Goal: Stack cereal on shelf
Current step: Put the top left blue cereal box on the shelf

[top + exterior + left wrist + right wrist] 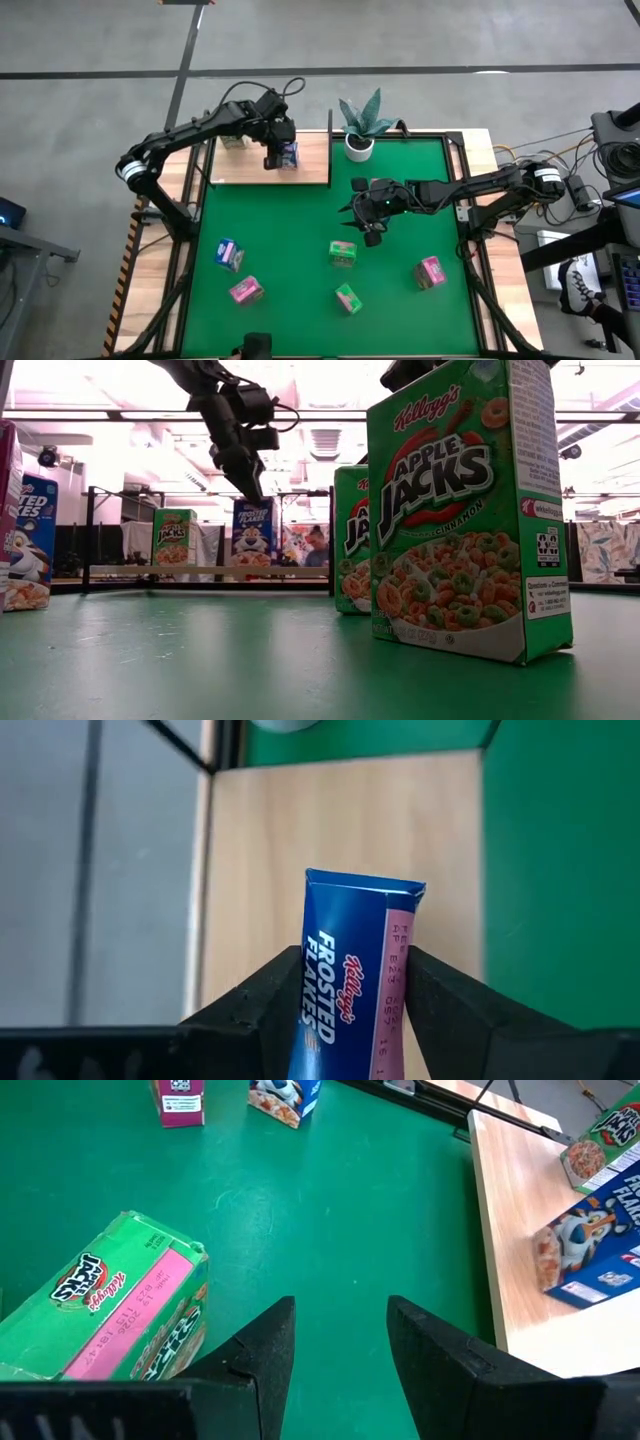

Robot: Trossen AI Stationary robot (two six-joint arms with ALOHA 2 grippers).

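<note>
The light-wood shelf point(245, 170) stands at the table's far left. On it are a green carton point(235, 140) and a blue-and-white Frosted Flakes carton point(288, 154), which my left gripper point(277, 152) is shut on. The carton also shows in the low view point(252, 538). My right gripper point(372, 228) is open and empty over the table's middle. It hangs just beyond a green Apple Jacks carton point(343, 253), which lies beside its fingers in the right wrist view point(110, 1310). My left gripper pinches the blue carton's top end point(350, 930) between its two fingers point(275, 995), one on each broad face, coming from above and pointing down. In the low view the carton stands upright below the fingers with its bottom point(252, 565) on the shelf board.
Loose on the green felt are a blue carton point(229, 254), two pink cartons point(246, 290) point(430, 271) and two green ones point(348, 298). A potted plant point(362, 125) stands at the far edge, right of the shelf. Thin black posts point(330, 125) rise from the shelf's edges.
</note>
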